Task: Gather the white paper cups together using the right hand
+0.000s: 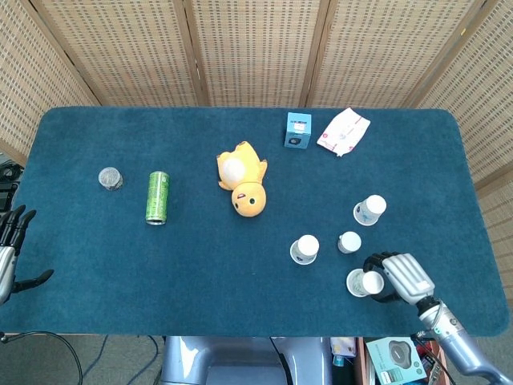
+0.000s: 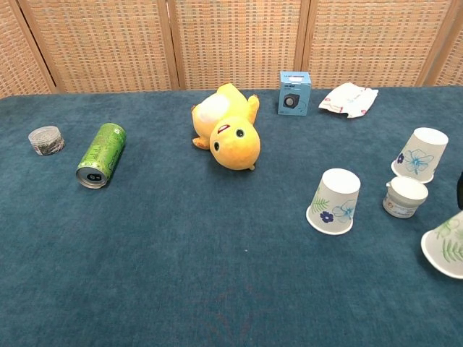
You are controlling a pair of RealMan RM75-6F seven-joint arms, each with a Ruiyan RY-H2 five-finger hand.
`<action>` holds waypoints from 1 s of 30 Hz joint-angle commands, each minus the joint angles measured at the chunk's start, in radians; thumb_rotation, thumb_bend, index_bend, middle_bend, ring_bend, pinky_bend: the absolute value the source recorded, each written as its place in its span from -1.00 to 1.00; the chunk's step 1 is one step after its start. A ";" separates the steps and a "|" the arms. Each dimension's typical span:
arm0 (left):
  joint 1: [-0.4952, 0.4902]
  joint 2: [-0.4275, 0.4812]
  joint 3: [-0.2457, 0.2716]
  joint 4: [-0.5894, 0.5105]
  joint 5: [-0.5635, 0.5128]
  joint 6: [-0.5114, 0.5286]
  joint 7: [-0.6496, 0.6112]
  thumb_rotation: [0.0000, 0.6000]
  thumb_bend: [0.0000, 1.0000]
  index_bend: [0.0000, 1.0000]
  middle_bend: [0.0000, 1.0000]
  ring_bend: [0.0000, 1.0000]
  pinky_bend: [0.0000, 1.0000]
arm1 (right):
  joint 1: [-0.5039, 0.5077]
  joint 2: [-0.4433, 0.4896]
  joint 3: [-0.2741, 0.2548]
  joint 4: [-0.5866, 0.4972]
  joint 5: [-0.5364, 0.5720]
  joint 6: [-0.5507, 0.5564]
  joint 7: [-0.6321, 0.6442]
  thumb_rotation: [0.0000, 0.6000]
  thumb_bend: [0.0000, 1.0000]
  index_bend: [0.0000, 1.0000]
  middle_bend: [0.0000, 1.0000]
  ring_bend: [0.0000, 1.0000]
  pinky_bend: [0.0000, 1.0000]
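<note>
Three white paper cups with flower prints and one shorter white cup lie at the table's right. One cup (image 1: 369, 210) (image 2: 419, 154) stands upside down furthest back. Another cup (image 1: 304, 249) (image 2: 334, 202) stands upside down to the left. The short cup (image 1: 349, 241) (image 2: 404, 196) sits between them. My right hand (image 1: 401, 277) holds the third cup (image 1: 362, 283) (image 2: 445, 246), tilted, near the front edge. The chest view shows only a dark sliver of this hand at its right edge. My left hand (image 1: 10, 245) hangs open off the table's left edge.
A yellow plush duck (image 1: 243, 178) (image 2: 228, 137) lies mid-table. A green can (image 1: 157, 197) (image 2: 101, 154) lies on its side at the left, with a small round tin (image 1: 111, 178) (image 2: 46, 140) beyond it. A blue box (image 1: 297, 130) (image 2: 295, 92) and a white packet (image 1: 343, 131) (image 2: 349, 99) sit at the back.
</note>
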 commanded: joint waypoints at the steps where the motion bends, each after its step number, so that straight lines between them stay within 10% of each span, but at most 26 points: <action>1: -0.001 0.001 0.000 0.000 -0.001 -0.002 -0.001 1.00 -0.86 -1.00 -1.00 -1.00 -1.00 | 0.019 0.011 0.027 -0.029 0.025 -0.007 -0.030 1.00 -0.47 -0.02 0.08 -0.09 0.03; 30: -0.009 0.017 -0.004 0.008 -0.028 -0.034 -0.052 1.00 -0.86 -1.00 -1.00 -1.00 -1.00 | 0.222 -0.130 0.180 -0.149 0.465 -0.246 -0.391 1.00 -0.45 -0.02 0.08 -0.09 0.03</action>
